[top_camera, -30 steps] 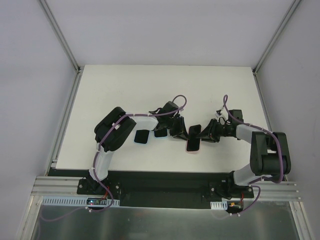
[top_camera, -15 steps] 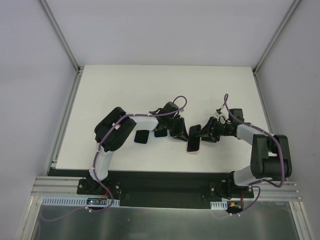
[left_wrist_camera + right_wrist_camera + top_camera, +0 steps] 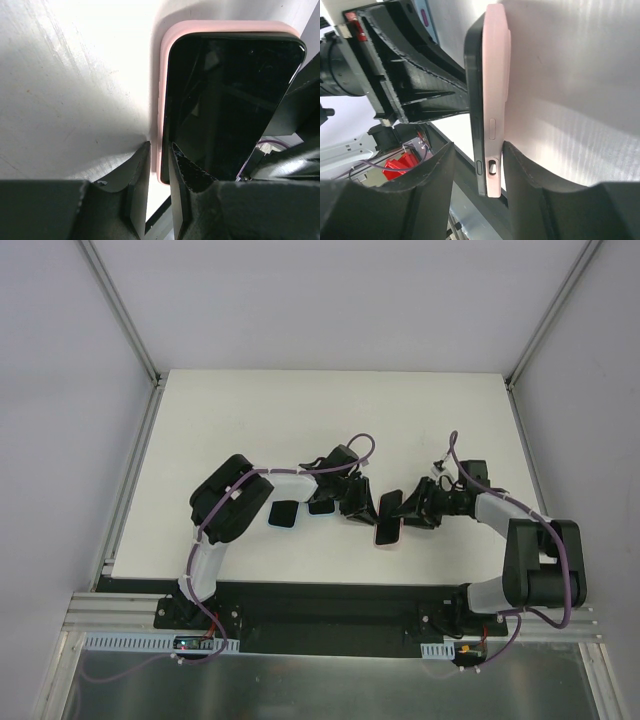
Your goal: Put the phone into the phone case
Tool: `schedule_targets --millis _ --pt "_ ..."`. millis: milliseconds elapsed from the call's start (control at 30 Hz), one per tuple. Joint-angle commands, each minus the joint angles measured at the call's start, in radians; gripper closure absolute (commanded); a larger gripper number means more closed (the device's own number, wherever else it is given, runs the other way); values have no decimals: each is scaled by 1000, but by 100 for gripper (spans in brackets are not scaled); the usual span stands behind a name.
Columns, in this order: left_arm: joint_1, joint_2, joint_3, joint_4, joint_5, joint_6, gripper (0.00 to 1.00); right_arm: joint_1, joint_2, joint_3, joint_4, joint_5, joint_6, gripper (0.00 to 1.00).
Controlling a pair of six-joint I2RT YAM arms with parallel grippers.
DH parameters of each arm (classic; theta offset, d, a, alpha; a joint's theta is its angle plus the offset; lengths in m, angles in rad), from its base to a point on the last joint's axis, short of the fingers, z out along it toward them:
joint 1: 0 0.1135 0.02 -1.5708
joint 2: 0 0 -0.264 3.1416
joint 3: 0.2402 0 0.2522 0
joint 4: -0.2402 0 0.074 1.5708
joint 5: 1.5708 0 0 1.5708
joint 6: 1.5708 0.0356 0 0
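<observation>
Found the left gripper [image 3: 160, 147] closed to a narrow slit, its two fingertips pinching the side wall of the pink phone case [image 3: 162, 75] close to one corner. Saw the phone [image 3: 230, 100], screen black and facing up, lying against the open face of the case just beyond those fingertips. The pink rim showed along the long side nearest the fingertips and round the far end. Noted the white table [image 3: 65, 75] behind the case.

Found the right gripper [image 3: 477, 147] partly open, straddling the opposite long side of phone and case edge-on and clamping neither. Saw a clear gap between one finger [image 3: 432, 185] and the phone's dark face. Saw the other finger [image 3: 525, 180] just beside the pink back of the case, touching or barely off it, hard to tell from this angle. Noted, between those fingers, the phone's dark side wall showing along its whole length next to the pink wall of the case.

Spotted from above a dark slab [image 3: 321, 506] with a pale blue edge and a second dark slab [image 3: 284, 513], both behind the left gripper, beside its wrist and apart from its fingers.
</observation>
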Motion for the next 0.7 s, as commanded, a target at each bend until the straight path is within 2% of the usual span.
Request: schedule_targets --millis 0,233,267,333,367,600,633,667 --pt "-17 11 14 -16 18 7 80 6 5 -7 -46 11 -26 57" --pt "-16 12 14 -16 14 10 79 13 -34 -28 -77 37 -46 60" --pt "-17 12 14 -16 11 9 79 13 -41 -28 -88 56 -54 73" --pt "-17 9 14 -18 11 12 79 13 -48 -30 -118 105 -69 86" --pt "-17 9 13 -18 11 12 79 15 -50 -30 -120 113 -72 98" --pt "-17 2 3 -18 6 9 79 13 -31 -23 -125 142 -74 97" --pt "-16 0 2 -16 6 9 79 15 -30 -23 -119 117 -72 91" --pt "-17 -4 0 -16 6 9 79 16 -31 -23 -117 107 -71 79"
